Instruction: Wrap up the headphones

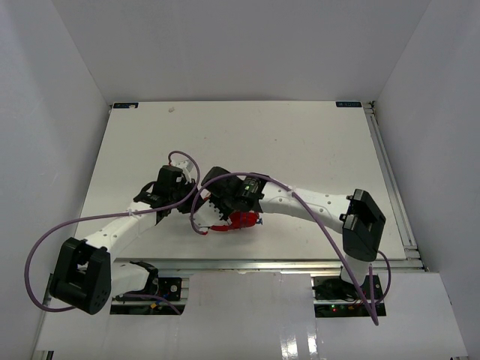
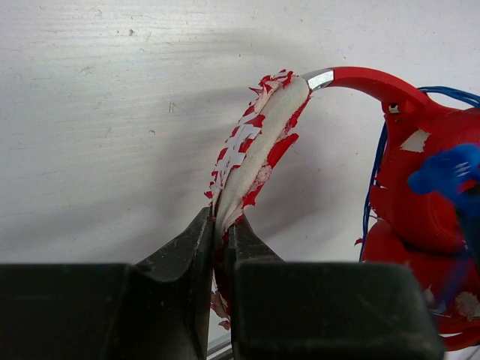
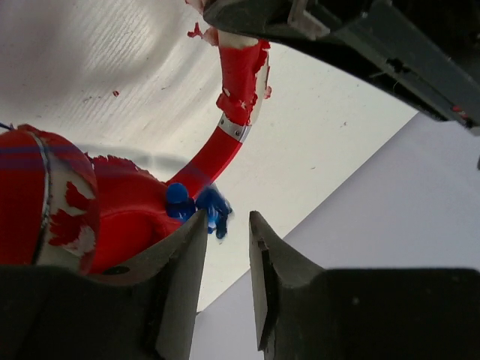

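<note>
The red headphones (image 1: 241, 220) are held up above the table, near its front edge, between my two arms. My left gripper (image 2: 223, 221) is shut on the headband's peeling red and white padding (image 2: 255, 142). The earcups (image 2: 427, 202) are to its right, with the thin blue cord (image 2: 375, 180) and blue plug (image 2: 446, 171) lying against them. My right gripper (image 3: 227, 221) is open with nothing between its fingers. The blue plug (image 3: 199, 204) sits just outside its left fingertip, against the earcup (image 3: 112, 202). The headband (image 3: 225, 142) arcs up from there to my left gripper (image 3: 247, 19).
Thick purple cables (image 1: 300, 199) loop over both arms, above the headphones. The table's front edge (image 1: 285, 264) runs just below the headphones. White walls enclose the table on the left, right and back.
</note>
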Controlling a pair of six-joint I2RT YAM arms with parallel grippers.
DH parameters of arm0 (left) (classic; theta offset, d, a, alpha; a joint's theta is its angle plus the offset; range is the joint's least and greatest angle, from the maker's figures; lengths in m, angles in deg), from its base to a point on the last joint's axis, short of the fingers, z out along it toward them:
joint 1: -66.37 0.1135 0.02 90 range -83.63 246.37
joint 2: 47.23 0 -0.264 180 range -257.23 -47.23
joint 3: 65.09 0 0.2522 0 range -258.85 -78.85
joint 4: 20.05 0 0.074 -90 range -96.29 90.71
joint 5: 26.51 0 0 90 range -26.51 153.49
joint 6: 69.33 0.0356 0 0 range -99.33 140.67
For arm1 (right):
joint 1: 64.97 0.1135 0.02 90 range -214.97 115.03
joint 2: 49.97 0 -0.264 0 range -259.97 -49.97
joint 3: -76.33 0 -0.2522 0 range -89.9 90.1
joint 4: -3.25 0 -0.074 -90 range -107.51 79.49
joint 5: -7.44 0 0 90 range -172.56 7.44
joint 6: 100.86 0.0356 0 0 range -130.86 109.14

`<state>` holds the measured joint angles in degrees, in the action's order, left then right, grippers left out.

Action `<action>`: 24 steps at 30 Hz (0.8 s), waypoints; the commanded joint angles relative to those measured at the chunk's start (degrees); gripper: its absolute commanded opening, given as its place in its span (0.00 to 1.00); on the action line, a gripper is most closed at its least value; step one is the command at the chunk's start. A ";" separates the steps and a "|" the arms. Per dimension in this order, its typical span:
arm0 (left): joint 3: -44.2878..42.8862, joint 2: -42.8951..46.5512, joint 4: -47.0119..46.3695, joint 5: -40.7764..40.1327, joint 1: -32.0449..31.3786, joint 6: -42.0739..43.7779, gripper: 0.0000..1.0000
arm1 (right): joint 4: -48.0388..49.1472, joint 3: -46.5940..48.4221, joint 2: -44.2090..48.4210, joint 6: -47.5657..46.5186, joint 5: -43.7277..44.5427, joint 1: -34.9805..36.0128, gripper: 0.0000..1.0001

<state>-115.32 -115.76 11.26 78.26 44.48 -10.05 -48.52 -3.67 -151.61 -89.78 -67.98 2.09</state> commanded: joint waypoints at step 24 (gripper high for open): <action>-12.40 -6.57 1.34 -1.35 -0.24 0.00 0.00 | -13.64 17.27 6.92 17.90 -23.85 -17.19 0.59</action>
<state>-121.74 -119.17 14.51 76.25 44.48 -10.10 -58.19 12.55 -149.82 -80.14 -82.83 -8.97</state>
